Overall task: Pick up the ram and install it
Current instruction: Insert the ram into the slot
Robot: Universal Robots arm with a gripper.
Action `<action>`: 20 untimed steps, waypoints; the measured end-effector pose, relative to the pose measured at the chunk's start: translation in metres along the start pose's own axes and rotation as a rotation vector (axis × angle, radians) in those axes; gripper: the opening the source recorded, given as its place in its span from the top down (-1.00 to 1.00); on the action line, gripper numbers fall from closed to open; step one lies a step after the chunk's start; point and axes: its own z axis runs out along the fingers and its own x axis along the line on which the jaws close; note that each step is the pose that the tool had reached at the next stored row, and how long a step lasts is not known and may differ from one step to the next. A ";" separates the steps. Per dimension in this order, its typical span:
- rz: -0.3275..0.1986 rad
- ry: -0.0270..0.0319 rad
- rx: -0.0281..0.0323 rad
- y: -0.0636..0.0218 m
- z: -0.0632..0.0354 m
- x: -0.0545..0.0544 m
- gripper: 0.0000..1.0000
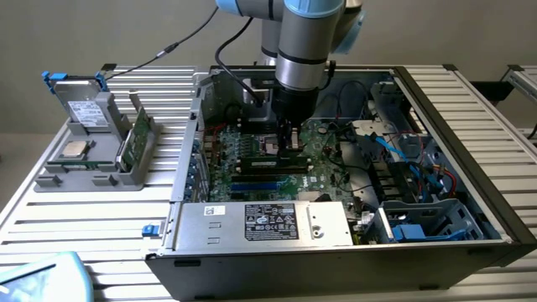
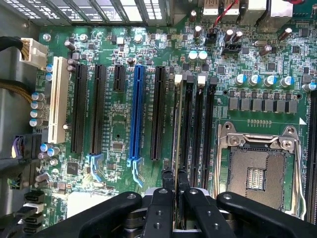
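- Claw [image 1: 290, 143] [image 2: 175, 176]: nearly closed, fingers [image 2: 167, 186] pinching the ram [image 2: 175, 129] by its faces, thin gap only.
- Ram: seen edge-on from the wrist, upright, running along the outermost of the black memory slots [image 2: 195, 134], on the side nearest the blue slot [image 2: 136, 114]. Far end is at a white latch [image 2: 178, 78]. Can't tell whether it is seated or just above the slot.
- CPU socket [image 2: 255, 173]: open and bare, just beside the slot bank on the side away from the blue slot.
- Directions below take the exterior view as the dial.
- Case [image 1: 336, 277]: lying open. The arm drops in near centre, slightly toward 12.
- In the case: motherboard [image 2: 119, 153] on the floor, power supply [image 1: 268, 223] at 6, drive cage [image 1: 428, 220] at 4, blue and red cables toward 3.
- Grey tray [image 1: 84, 179]: on the table at 9 from the case, well apart from the claw.
- In the tray: a CPU [image 1: 74, 150] lying flat, a green card [image 1: 134, 141] standing on edge at its 3 side, a drive [image 1: 84, 107] with blue rails upright at 12.
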 end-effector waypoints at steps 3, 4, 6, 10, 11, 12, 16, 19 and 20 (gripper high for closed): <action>0.004 -0.0003 -0.0005 0.0000 0.0000 0.000 0.73; 0.007 -0.0007 -0.0008 0.0000 0.0000 0.000 0.73; 0.013 -0.0013 -0.0014 0.0000 0.0000 0.000 0.73; 0.019 -0.0019 -0.0021 -0.0001 0.0001 0.000 0.73; 0.019 -0.0018 -0.0021 -0.0005 0.0000 0.000 0.73; 0.019 -0.0018 -0.0021 -0.0008 0.0000 0.000 0.73; 0.020 -0.0018 -0.0022 -0.0014 0.0000 0.000 0.73; 0.020 -0.0020 -0.0021 -0.0014 0.0005 0.000 0.73; 0.020 -0.0019 -0.0022 -0.0014 0.0007 0.000 0.73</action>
